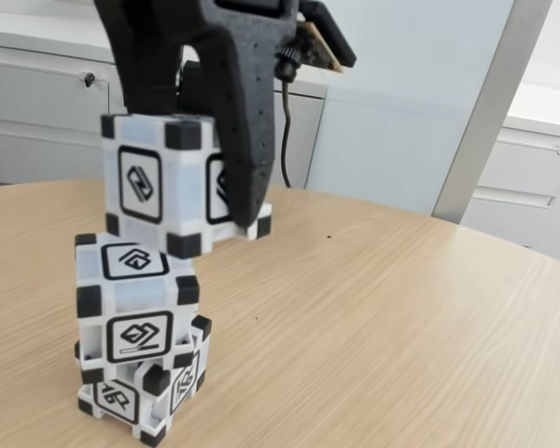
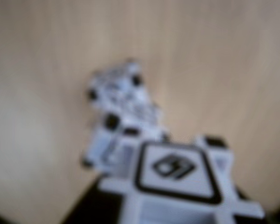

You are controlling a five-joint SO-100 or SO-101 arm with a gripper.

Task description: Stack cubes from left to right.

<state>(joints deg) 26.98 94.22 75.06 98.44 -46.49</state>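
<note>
matte black, grainy-textured end effector [image 1: 205,201] comes down from the top of the fixed view, its broad plastic fingers clamped on a white translucent plastic cube with black corner blocks and a black-framed square glyph on each face, the held cube [image 1: 168,182]. it hangs in the air just above a two-high stack and a little to the right of it, with a narrow gap under it. the middle cube [image 1: 135,303] of the same make sits on the bottom cube [image 1: 140,392], which is turned at an angle (its corner points toward the camera) and rests on the pale wood-grain laminate worktop [image 1: 383,317]. a black cable [image 1: 285,131] droops behind the arm, and grey cabinet fronts [image 1: 37,103] stand beyond. the wrist view is blurred: the held cube [image 2: 177,177] fills the lower edge, the stack [image 2: 121,107] beyond it on the worktop [image 2: 224,70].
</note>
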